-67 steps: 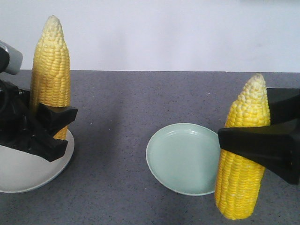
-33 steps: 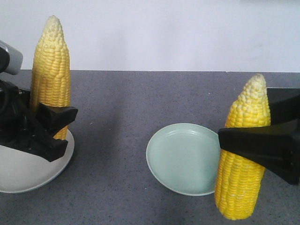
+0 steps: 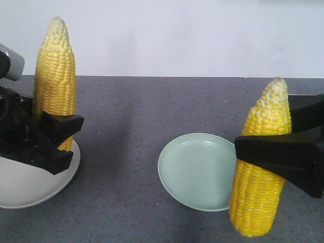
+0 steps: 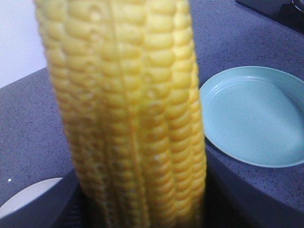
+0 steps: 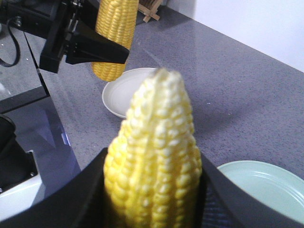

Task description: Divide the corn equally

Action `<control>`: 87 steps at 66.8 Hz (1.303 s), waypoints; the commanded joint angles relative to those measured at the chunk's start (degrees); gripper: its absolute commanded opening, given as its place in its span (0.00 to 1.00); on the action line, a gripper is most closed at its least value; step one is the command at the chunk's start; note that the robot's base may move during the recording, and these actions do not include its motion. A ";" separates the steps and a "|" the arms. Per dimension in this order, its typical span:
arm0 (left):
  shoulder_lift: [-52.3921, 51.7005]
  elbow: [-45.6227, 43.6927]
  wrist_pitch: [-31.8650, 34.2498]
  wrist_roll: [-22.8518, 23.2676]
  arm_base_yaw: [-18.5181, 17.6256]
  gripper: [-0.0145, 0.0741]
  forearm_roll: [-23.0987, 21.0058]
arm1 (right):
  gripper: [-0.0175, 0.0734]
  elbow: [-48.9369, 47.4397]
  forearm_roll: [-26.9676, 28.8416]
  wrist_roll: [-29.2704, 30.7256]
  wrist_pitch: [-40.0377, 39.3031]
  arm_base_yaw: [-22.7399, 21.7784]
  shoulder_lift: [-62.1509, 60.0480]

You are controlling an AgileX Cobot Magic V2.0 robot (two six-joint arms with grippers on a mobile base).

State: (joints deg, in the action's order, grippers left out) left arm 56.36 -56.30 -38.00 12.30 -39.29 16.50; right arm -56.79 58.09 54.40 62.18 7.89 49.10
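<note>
My left gripper (image 3: 56, 135) is shut on an upright yellow cob of corn (image 3: 54, 76), tip up, its lower end just above the far rim of a white plate (image 3: 25, 187). In the left wrist view that cob (image 4: 133, 118) fills the frame between the dark fingers. My right gripper (image 3: 283, 157) is shut on a second cob (image 3: 266, 119), also tip up, hanging beside the right rim of a pale green plate (image 3: 197, 169). From the right wrist this cob (image 5: 156, 152) stands between the black fingers. Both plates hold nothing.
Grey speckled tabletop (image 3: 126, 116) runs back to a white wall (image 3: 177, 35). In the right wrist view the table's edge, a glossy robot base (image 5: 33, 142) and cables lie at the left, and a small wooden stand (image 5: 151, 12) sits at the top.
The right gripper and its cob have edged slightly to the left, toward the green plate. The left arm and its cob have not moved.
</note>
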 commanded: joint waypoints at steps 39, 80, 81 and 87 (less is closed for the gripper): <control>-0.82 -1.50 4.32 -0.03 -0.23 0.45 0.55 | 0.37 -20.22 -17.52 -24.65 0.05 -0.14 16.54; -0.82 -1.50 6.02 -0.03 -0.23 0.45 0.55 | 0.38 -33.75 -31.01 -40.31 6.83 4.62 44.24; -0.82 -1.50 6.08 -0.03 -0.23 0.45 0.55 | 0.38 -33.76 -30.93 -40.35 6.73 4.91 44.86; -0.82 -1.50 6.03 -0.03 -0.23 0.45 0.55 | 0.38 -33.83 -30.78 -40.41 5.64 6.40 48.22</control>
State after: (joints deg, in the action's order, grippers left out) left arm 56.36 -56.30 -36.29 12.30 -39.29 16.50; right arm -88.59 25.99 14.41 70.14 12.79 96.32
